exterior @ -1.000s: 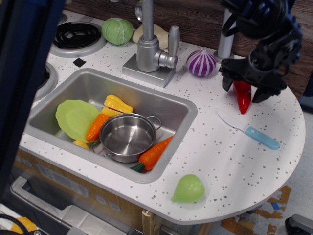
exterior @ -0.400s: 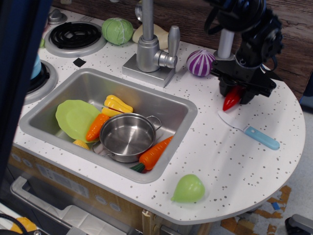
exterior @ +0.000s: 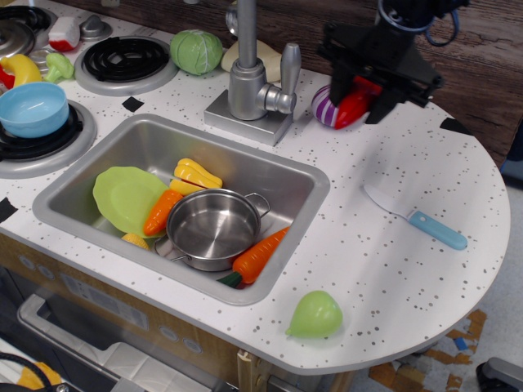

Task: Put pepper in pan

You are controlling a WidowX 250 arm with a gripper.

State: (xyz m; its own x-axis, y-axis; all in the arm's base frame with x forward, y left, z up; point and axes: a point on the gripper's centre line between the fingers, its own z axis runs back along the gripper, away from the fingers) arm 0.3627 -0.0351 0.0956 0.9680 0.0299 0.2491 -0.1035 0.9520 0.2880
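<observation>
Speckled counter (exterior: 392, 269) – knife (exterior: 415, 217), green pear (exterior: 315, 315), onion (exterior: 324, 106)

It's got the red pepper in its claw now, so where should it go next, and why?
Probably leftward and toward the sink. The gripper holds the pepper in the air by the purple onion, while the pan sits open and empty in the sink, far to its left.

green plate (exterior: 122, 196) and carrots (exterior: 260, 253) in the sink (exterior: 306, 175) — knife (exterior: 417, 217) on the counter (exterior: 368, 269).
</observation>
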